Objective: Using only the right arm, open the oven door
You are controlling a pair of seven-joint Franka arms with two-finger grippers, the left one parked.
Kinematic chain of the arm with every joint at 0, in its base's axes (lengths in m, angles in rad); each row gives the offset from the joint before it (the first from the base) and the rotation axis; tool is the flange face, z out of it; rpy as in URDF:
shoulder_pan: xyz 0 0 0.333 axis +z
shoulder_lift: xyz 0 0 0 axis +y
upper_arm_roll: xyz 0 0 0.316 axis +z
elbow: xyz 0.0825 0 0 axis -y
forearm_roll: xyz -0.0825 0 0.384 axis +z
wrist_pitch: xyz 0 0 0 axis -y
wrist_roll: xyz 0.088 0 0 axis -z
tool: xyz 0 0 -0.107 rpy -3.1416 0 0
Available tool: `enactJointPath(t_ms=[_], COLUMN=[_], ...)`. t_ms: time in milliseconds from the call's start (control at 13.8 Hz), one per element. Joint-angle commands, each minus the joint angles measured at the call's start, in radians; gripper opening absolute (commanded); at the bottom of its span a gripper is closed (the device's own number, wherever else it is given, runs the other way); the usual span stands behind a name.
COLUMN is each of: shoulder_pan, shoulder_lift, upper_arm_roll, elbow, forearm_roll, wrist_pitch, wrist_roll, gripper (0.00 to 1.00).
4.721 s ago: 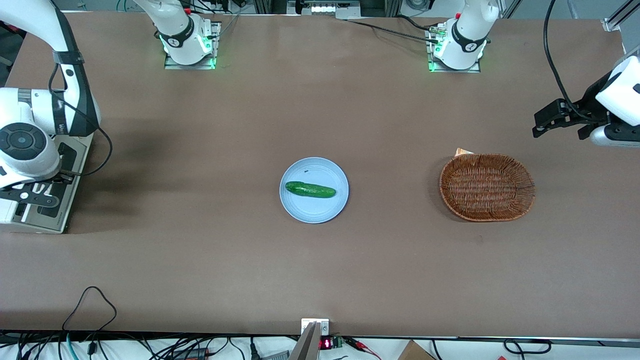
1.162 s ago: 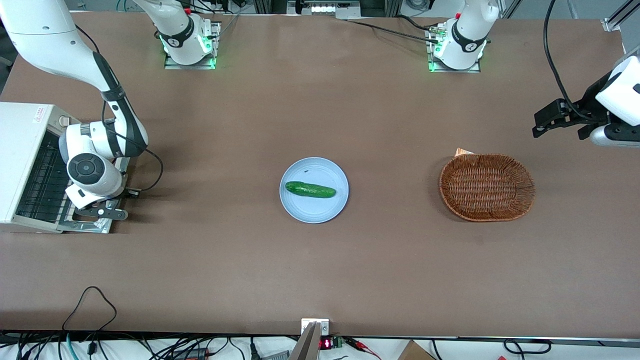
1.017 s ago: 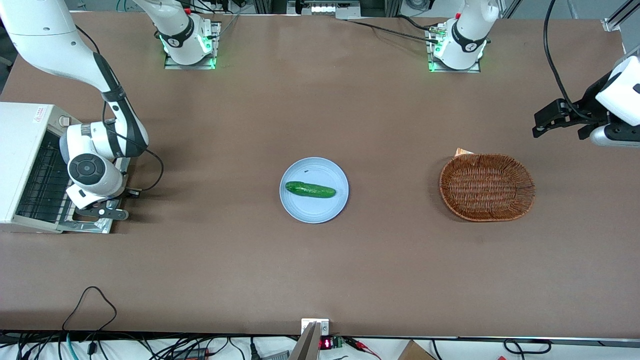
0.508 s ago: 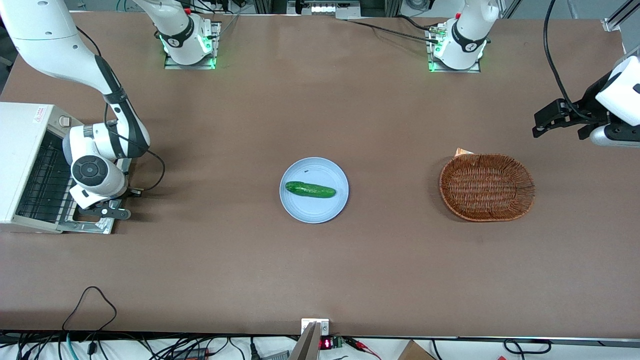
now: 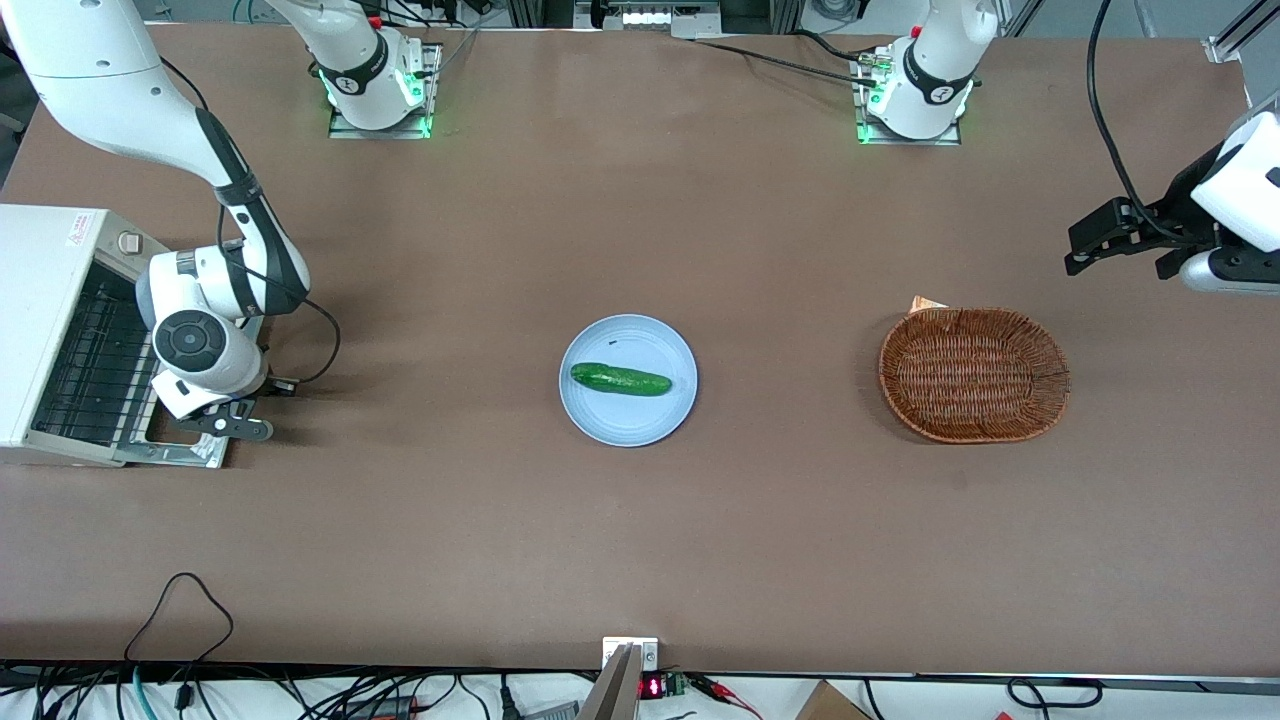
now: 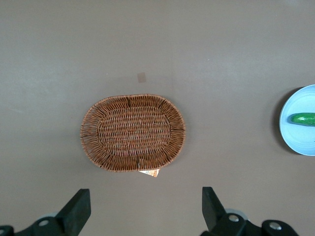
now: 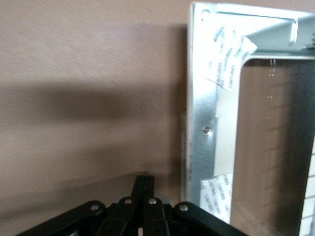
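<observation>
Oven door (image 5: 188, 456), flat silver-grey metal frame around a clear glass pane: lies swung fully down on the brown table (image 5: 640, 540), in front of the small white toaster oven (image 5: 40, 260), at mid-height of the front view's edge on the working arm's end. Dark wire rack (image 5: 90, 370) is exposed inside the cavity. In the wrist view the frame (image 7: 202, 123) lies flat, with white tape patches on it.

Black two-finger gripper (image 5: 236, 425) of the white right arm (image 5: 205, 345): just beside the door's outer edge, on the side toward the table's middle, apparently clear of the frame. Fingers (image 7: 144, 183) pressed together, nothing between them.

Step, judged: opening looks complete; what remains is withdrawal. Next move calls for lifting clear without catching the door's edge.

Also present: round pale-blue plate (image 5: 628, 425) with a green cucumber (image 5: 620, 380), frame centre; oval brown wicker basket (image 5: 974, 374), toward the parked arm's end.
</observation>
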Motion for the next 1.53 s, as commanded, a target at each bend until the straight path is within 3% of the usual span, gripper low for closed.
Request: enactJointPath(t_ms=[0,218,436,799,1017,1162,1235,1307,1453], shoulder_pan=[-0.012,-0.002,0.025,0.048,0.048,0.048,0.046,0.046,0.046], shoulder_lift=[-0.070,-0.148,-0.262,-0.418,-0.471,-0.474,-0.477,-0.478,-0.478], upper_arm_roll=[0.055,0.099,0.099,0.101,0.099,0.099,0.095,0.093,0.093], elbow=[-0.011,-0.008,0.003,0.095,0.216,0.306,0.339,0.362,0.368], forearm_roll=[0.015,0.069,0.256,0.481,0.520,0.546,0.581,0.591,0.589], wrist_pitch=[-0.023,-0.041,-0.105,-0.361,-0.587,-0.720,-0.779,-0.805,-0.805], wrist_roll=[-0.004,-0.005,-0.027,-0.191,-0.258,-0.320,-0.356,-0.379,-0.381], gripper=[0.00,0.00,0.00,0.00,0.03,0.13,0.19,0.38,1.00])
